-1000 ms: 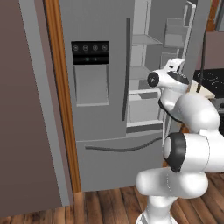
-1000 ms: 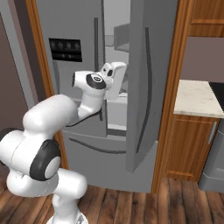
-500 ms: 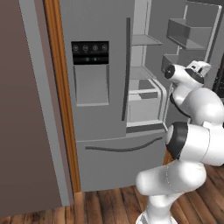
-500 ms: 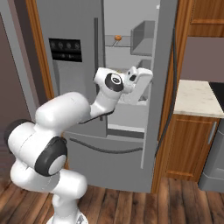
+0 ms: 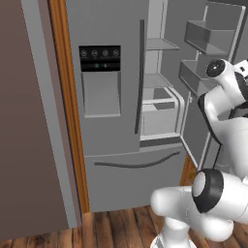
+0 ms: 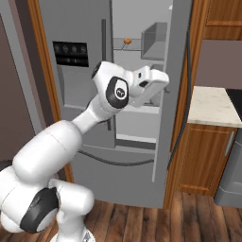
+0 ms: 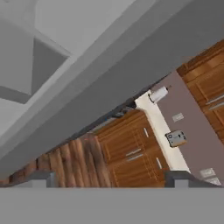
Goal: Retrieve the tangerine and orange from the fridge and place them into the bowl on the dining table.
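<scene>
The fridge (image 5: pixel 116 121) is seen with its right door swung open, shelves and door bins exposed. A small orange fruit (image 6: pixel 126 41) is seen on an upper shelf, far inside. The gripper (image 7: pixel 109 177) is held beside the open door's edge; its jaws are spread apart, with nothing between them.

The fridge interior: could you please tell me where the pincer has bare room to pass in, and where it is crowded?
Inside the fridge, the shelf beside the orange fruit looks bare, as does the lower shelf above the drawers. It is crowded by the open door's bins, close to the arm.
</scene>
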